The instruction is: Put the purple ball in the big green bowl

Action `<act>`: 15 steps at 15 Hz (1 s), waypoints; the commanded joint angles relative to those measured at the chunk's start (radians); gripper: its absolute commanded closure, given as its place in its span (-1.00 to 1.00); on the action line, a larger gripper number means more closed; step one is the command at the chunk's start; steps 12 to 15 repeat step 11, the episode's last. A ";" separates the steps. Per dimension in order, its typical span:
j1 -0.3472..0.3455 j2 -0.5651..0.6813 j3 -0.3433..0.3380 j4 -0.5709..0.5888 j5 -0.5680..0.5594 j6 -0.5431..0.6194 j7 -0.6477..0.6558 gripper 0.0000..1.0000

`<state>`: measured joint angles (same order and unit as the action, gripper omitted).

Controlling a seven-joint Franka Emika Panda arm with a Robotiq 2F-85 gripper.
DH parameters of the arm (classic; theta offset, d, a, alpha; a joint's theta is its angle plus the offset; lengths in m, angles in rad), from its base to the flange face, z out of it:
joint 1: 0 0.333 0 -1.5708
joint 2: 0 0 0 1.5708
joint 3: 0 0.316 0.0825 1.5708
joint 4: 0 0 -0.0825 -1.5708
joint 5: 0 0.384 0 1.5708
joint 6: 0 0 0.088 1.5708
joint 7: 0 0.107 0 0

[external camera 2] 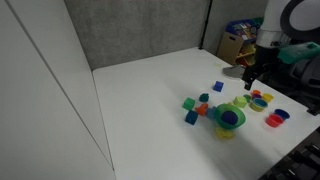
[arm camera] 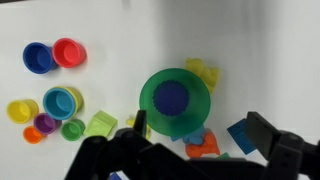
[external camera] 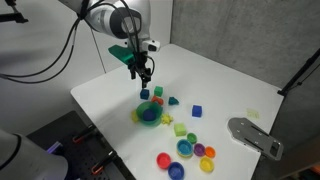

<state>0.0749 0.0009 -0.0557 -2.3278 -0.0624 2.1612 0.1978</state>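
Note:
The big green bowl sits in the middle of the wrist view, and it shows in both exterior views. A dark blue-purple round piece with a scalloped edge lies inside it. I cannot tell whether that is the purple ball. A small purple round piece sits among the cups at the left; it looks like a dish. My gripper hangs high above the toys at the bowl's near side. It is open and empty.
A blue block and an orange-red piece show between my fingers in the wrist view. A yellow piece touches the bowl's far side. Blue, red, yellow and teal cups stand at the left. A grey pad lies near the table edge.

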 commanded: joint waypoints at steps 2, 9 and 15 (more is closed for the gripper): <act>-0.048 -0.138 0.011 -0.030 -0.006 -0.081 -0.037 -1.00; -0.100 -0.213 0.009 -0.026 -0.002 -0.158 -0.076 -1.00; -0.106 -0.225 0.008 -0.029 -0.002 -0.164 -0.078 -1.00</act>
